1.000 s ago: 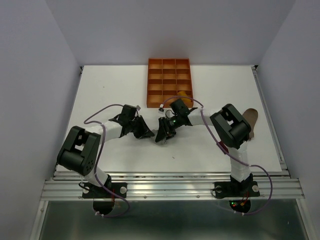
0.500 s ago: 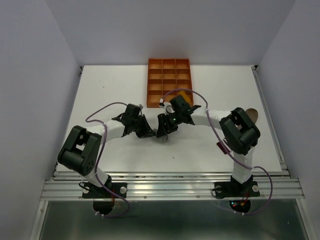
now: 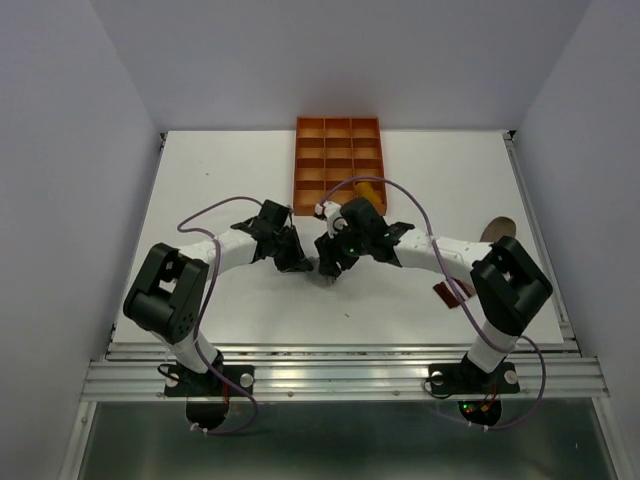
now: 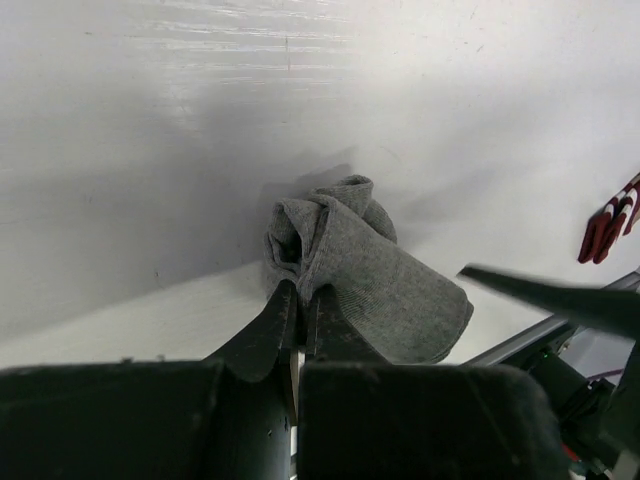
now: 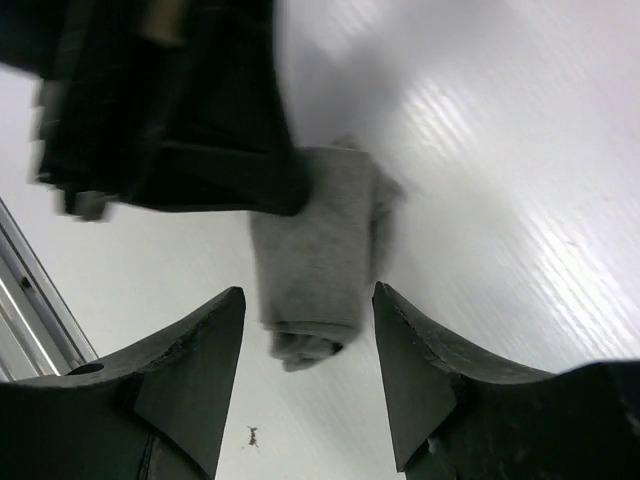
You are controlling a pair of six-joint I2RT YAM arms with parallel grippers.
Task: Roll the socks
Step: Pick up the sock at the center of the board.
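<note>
Soft overhead light keeps the top view bright and sharp. Wrist views show streaky glare on the table, a soft shadow beside the grey sock, and the left claw blurred.

Top view: rolled grey knit sock hidden under both wrists at centre of white table, mustard-yellow sock part-covered by right arm at 5 o'clock of orange compartmented tray, taupe-brown sock at 3 o'clock mid-length under elbow; right-wrist view: left gripper blurred.
</note>
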